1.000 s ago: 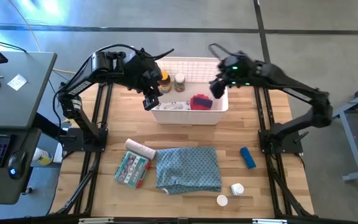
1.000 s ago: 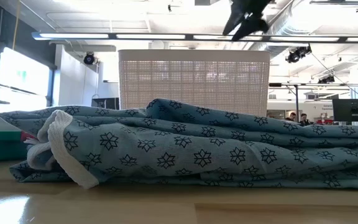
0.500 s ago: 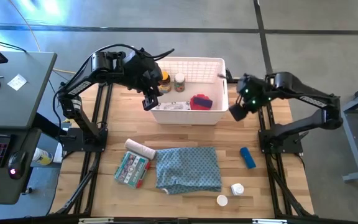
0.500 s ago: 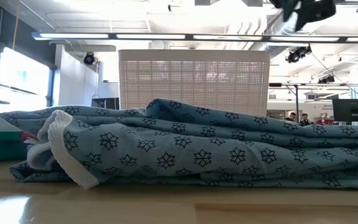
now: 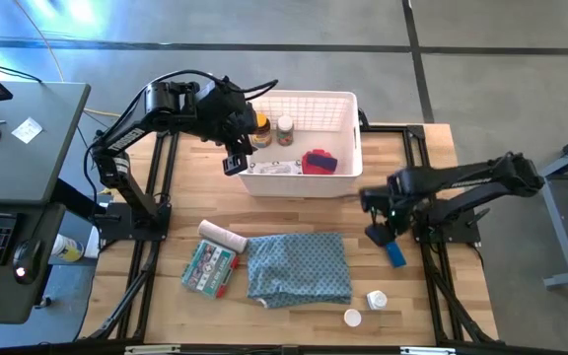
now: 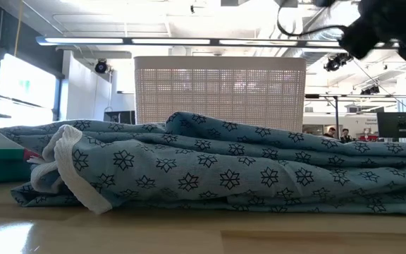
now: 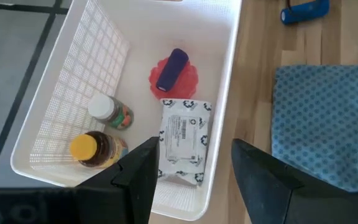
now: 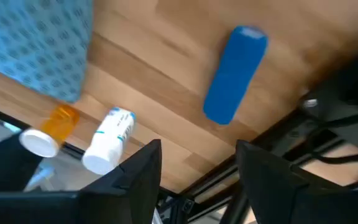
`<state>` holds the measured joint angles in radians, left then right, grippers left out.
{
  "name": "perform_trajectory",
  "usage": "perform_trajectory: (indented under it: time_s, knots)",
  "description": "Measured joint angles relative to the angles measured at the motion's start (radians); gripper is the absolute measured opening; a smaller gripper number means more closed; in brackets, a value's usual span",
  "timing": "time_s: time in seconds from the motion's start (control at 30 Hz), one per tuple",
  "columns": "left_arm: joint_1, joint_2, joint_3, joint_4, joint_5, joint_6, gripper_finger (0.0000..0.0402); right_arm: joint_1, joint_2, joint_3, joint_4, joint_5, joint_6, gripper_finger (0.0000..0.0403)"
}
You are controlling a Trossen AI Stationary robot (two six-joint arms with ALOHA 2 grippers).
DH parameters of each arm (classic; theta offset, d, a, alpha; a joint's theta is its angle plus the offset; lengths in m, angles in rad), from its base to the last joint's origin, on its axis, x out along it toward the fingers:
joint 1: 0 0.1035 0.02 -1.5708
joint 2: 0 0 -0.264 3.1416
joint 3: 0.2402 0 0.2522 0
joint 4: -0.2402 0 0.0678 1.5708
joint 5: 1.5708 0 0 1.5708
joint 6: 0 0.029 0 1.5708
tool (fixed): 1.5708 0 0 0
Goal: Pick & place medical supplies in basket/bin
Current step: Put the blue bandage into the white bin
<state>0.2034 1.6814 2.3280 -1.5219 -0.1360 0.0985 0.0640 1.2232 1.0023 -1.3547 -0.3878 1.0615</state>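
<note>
The right tool (image 5: 376, 235), fingers apart and empty, hovers above the blue tube (image 5: 393, 250) and should descend squarely, spanning its narrow width, before carrying it to the basket (image 5: 353, 133)

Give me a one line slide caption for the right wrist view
Open right gripper above the blue tube on the table.

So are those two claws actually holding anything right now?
No, both are empty. The left gripper hangs open over the basket; the right gripper is open above the blue tube.
</note>
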Motion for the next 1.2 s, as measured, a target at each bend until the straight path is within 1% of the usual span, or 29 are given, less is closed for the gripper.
perform_trajectory:
  time_s: [0.07,0.2,0.33,0.47,0.67,0.83,0.97,1.2]
  knots:
    - [0.000,0.000,0.000,0.000,0.002,-0.001,0.0234,0.038,0.000,-0.052,0.060,-0.007,0.027,0.0197]
    - [-0.001,-0.004,0.000,0.006,0.053,-0.026,0.0234,0.088,0.000,-0.127,0.151,-0.004,0.093,0.0195]
    - [-0.001,-0.005,0.001,0.010,0.124,-0.025,0.0234,0.107,0.000,-0.192,0.194,0.040,0.198,0.0197]
    - [-0.003,-0.005,0.002,0.009,0.183,-0.025,0.0234,0.107,0.000,-0.260,0.253,0.039,0.263,0.0196]
    - [-0.001,-0.005,0.002,-0.013,0.187,-0.025,0.0234,0.107,-0.001,-0.343,0.352,0.042,0.318,0.0200]
    - [-0.001,-0.006,0.001,-0.030,0.183,-0.025,0.0234,0.107,-0.001,-0.395,0.356,0.053,0.337,0.0211]
    - [-0.001,-0.006,0.001,-0.030,0.183,-0.028,0.0234,0.107,-0.001,-0.423,0.365,0.054,0.338,0.0213]
    - [-0.001,-0.006,0.001,0.002,0.182,-0.033,0.0234,0.107,-0.001,-0.431,0.441,0.128,0.337,0.0213]
